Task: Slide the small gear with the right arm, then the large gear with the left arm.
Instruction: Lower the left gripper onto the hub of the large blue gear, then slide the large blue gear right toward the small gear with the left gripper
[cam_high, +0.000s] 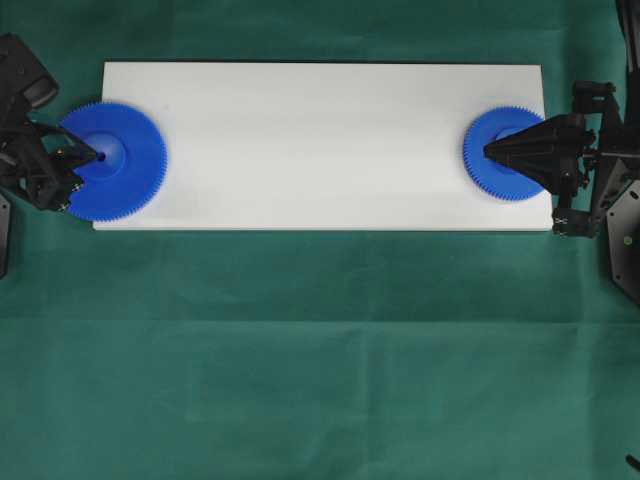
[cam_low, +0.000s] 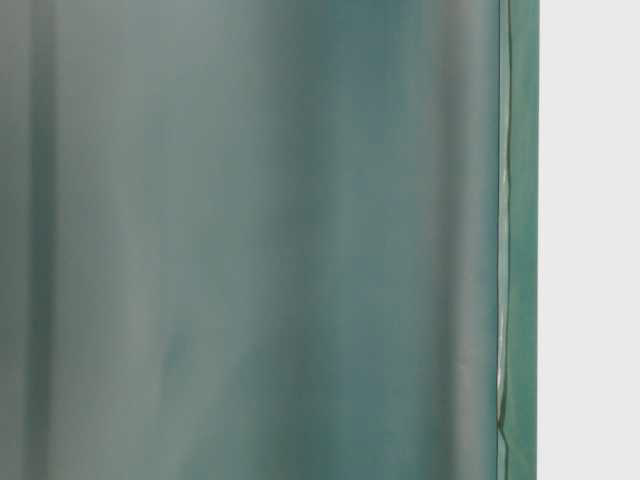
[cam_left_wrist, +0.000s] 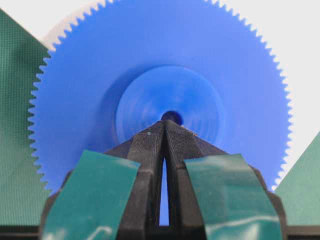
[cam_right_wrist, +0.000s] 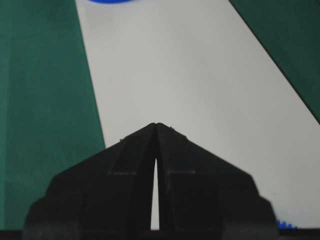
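The large gear lies on the left end of the white board, its teeth overhanging the board's left edge. My left gripper is shut, and its joined tips rest at the centre hole of the raised hub. In the left wrist view, the large gear spreads behind the left gripper. The small gear lies at the board's right end. My right gripper is shut and points left over the small gear's hub, hiding its middle. The right wrist view has the right gripper closed, with a few small gear teeth low right.
Green cloth covers the table around the board. The board's long middle stretch runs between the two gears. The large gear's rim shows at the far end in the right wrist view. Arm bases stand at both table ends.
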